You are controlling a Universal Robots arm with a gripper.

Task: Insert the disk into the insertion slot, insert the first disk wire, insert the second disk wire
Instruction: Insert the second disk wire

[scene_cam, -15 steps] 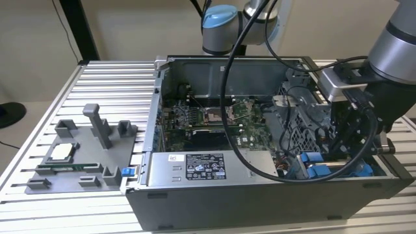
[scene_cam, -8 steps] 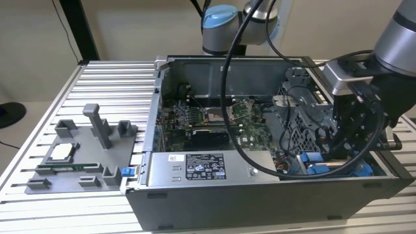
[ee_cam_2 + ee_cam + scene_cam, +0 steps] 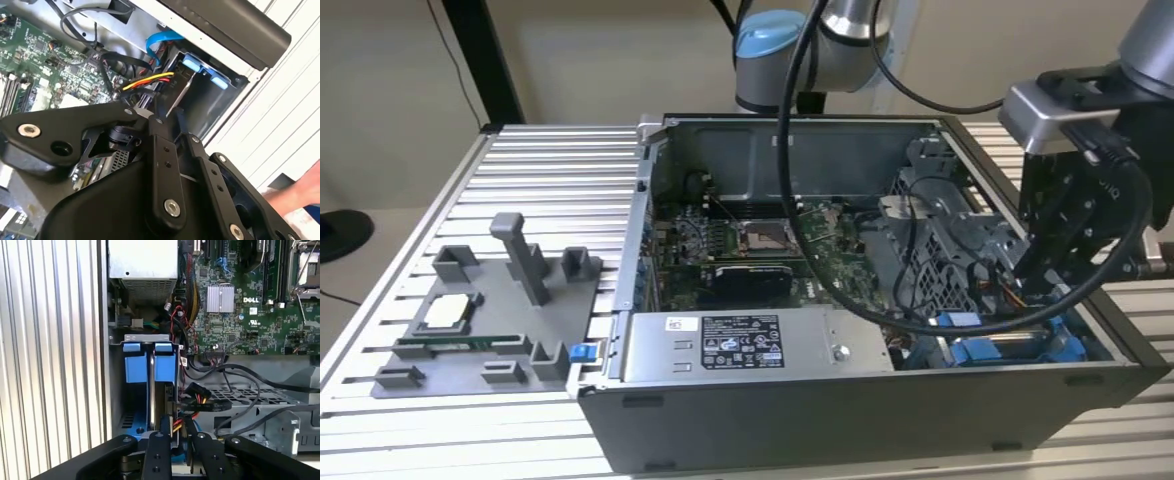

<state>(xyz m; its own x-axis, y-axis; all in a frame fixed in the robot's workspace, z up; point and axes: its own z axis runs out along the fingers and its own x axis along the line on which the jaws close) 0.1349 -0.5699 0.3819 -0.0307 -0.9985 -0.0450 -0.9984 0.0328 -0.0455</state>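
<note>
Disk (image 3: 159,405) is sitting edge-on in the insertion slot (image 3: 150,367), the blue-fitted bay at the corner of the open computer case (image 3: 881,410) nearest the exterior view's right, just beside the grey power-supply box (image 3: 734,345). In the first wrist view its thin silver edge is running down between the two blue tabs, and it is looking at least partly seated, though how deep I cannot tell. The gripper (image 3: 176,437) is hanging directly over that bay, its black fingers (image 3: 159,455) drawn close together around the near end of the disk's edge and the yellow, red and black wire bundle (image 3: 192,402); whether they are actually pinching the disk, the connector or nothing, the views are not settling. As a judgement, the drive is behaving as a stiff, fairly dense slab, smooth on its metal faces and sensitive to knocks, so the plastic carrier sides are offering the safer hold. The wires are soft and springy by contrast, and are best taken at the hard connector (image 3: 197,390) rather than along the strands.
</note>
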